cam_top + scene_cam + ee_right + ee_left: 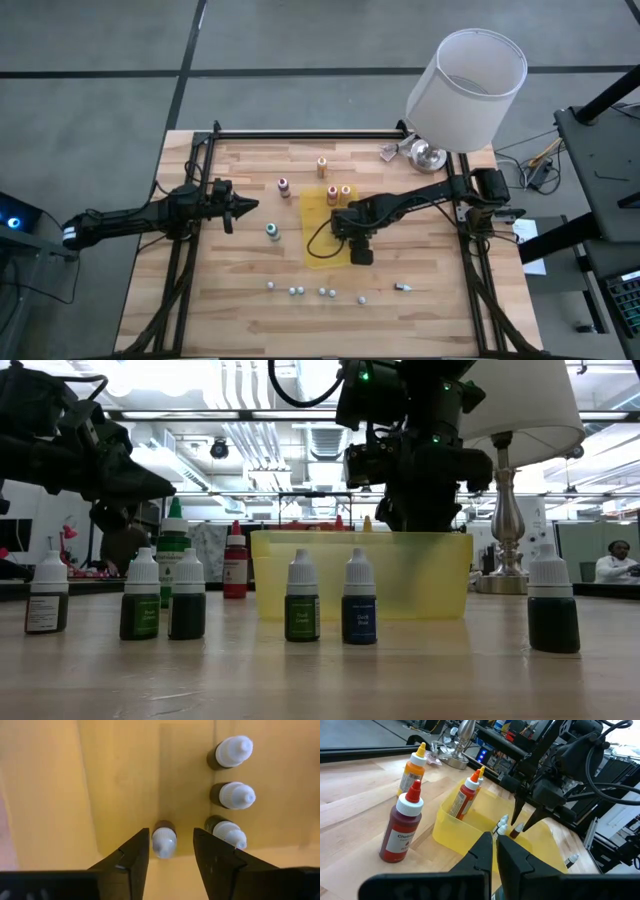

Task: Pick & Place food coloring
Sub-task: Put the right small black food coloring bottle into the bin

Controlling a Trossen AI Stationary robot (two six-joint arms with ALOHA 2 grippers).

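While unclasped, white-capped bottle (164,840) between right claw (171,851) fingers.

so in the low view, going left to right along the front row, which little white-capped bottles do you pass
brown-labelled bottle → green bottle → darker green bottle → green bottle in front of the yellow bin → blue bottle → dark green bottle standing apart at far right

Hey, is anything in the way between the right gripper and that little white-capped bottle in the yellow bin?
Nothing visible. The right gripper has its jaws open either side of the white-capped bottle, gaps showing. Three other bottles stand off to one side in the yellow bin.
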